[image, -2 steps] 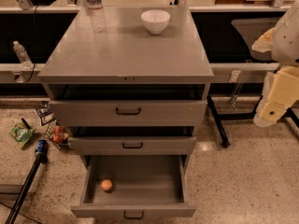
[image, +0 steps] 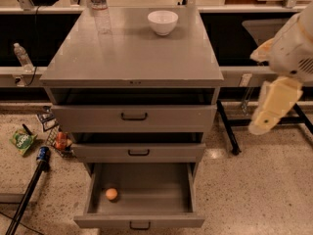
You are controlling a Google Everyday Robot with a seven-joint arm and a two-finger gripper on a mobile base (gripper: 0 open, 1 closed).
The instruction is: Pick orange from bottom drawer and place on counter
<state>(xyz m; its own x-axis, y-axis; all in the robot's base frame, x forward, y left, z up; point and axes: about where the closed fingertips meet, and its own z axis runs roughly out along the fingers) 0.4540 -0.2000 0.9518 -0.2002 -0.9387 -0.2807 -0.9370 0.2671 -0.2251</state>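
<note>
Tool is hanging off to the right of the cabinet, up in the air at about the height of the top drawer and well away from everything. From this angle I honestly can't tell if it's wide or narrow, but nothing seems to be in it.

The orange sits in the bottom drawer, over on the left side of the tray, close to the left wall. That drawer is pulled right out, so the fruit is in plain sight with nothing over it. The two drawers above look only slightly open, each showing a dark gap above its front.

Up top, the counter has a white bowl near the back and a clear water bottle at the back left, with lots of bare grey surface in front of them.

So progress-wise: I'd say barely started. Drawer's open, which helps, but the reach down, the grab, the lift and the drop-off on the counter are all left to do.
</note>
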